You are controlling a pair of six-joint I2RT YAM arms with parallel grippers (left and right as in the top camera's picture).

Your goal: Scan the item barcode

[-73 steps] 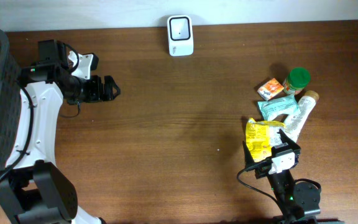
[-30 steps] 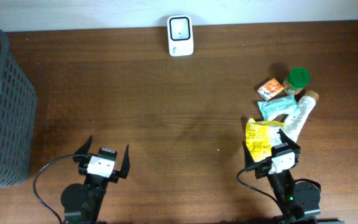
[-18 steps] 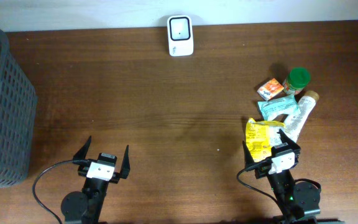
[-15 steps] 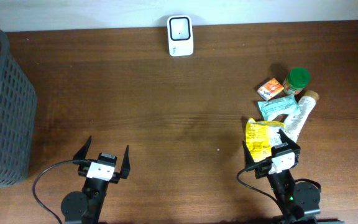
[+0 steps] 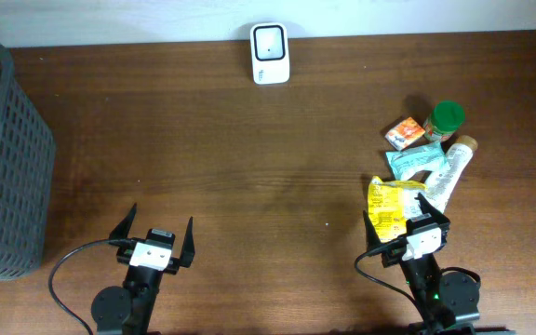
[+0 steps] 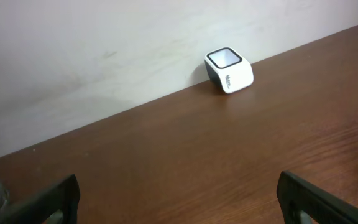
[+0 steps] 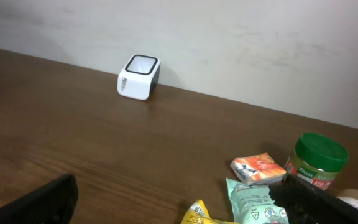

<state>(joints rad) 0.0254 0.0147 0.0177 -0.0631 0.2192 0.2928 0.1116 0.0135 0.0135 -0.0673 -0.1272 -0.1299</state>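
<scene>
Leftmost, a dark grey plastic mesh basket (image 5: 3,158) stands at the edge of the brown wooden worktop (image 5: 277,186). Next, the left gripper (image 5: 163,216) hovers at the near edge, its fingers spread wide and empty. A white box-shaped barcode scanner (image 5: 270,53) sits at the far edge. Rightward, the right gripper (image 5: 400,214) has its fingers wide apart well above the near end of a crinkled yellow packet (image 5: 384,200). Beyond that lie a teal pouch (image 5: 415,161), a small orange carton (image 5: 404,132) and a green-lidded jar (image 5: 446,120).

White scanner (image 5: 270,53), yellow packet (image 5: 389,205), green-lidded jar (image 5: 446,119), brown table (image 5: 249,167)
</scene>
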